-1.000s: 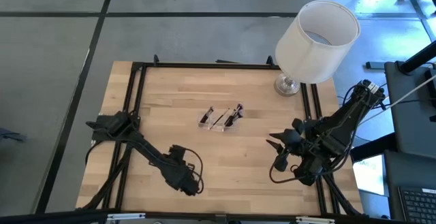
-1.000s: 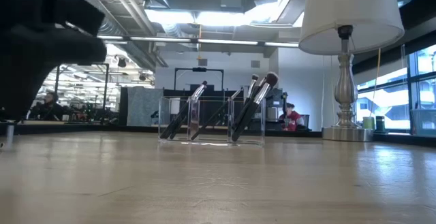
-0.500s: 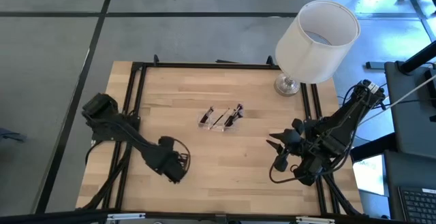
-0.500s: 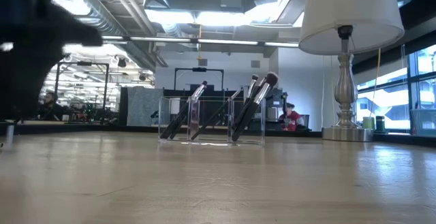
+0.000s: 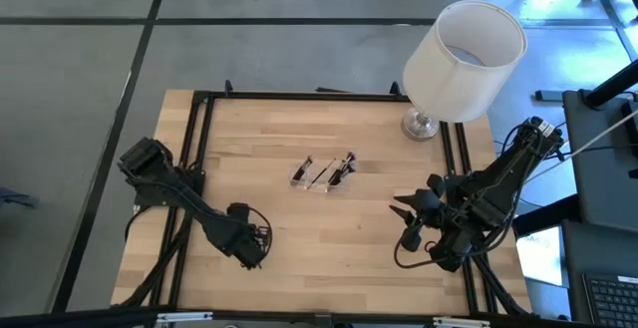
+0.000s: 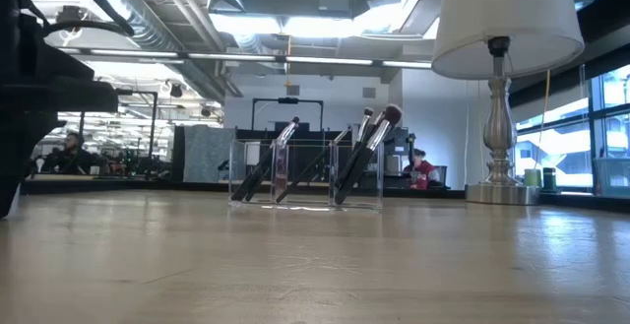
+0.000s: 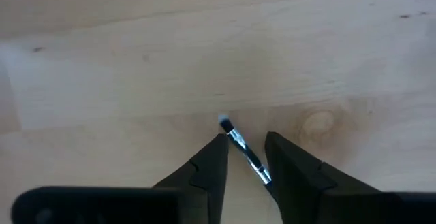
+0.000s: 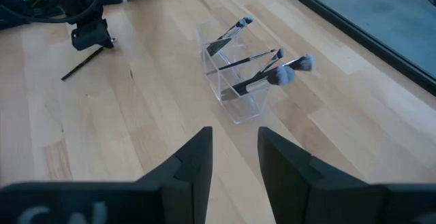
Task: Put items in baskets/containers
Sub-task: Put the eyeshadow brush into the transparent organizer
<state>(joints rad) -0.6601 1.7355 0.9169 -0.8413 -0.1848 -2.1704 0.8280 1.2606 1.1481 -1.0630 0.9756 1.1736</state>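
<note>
left gripper (image 7: 245, 149), lower centre, fingers apart astride brush (image 7: 244, 150) | close squarely near ferrule, lift level | right gripper (image 8: 235, 156) idle, apart

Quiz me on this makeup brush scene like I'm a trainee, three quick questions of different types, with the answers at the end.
1. Fill in: the right gripper, waiting at the right edge of the table, has its fingers ___.
2. True or false: the clear tray holds no brushes.
3. The loose brush is: A) between the fingers of the left gripper; B) at the table's far edge; C) inside the tray.

Key: 1 open; 2 false; 3 A.
</note>
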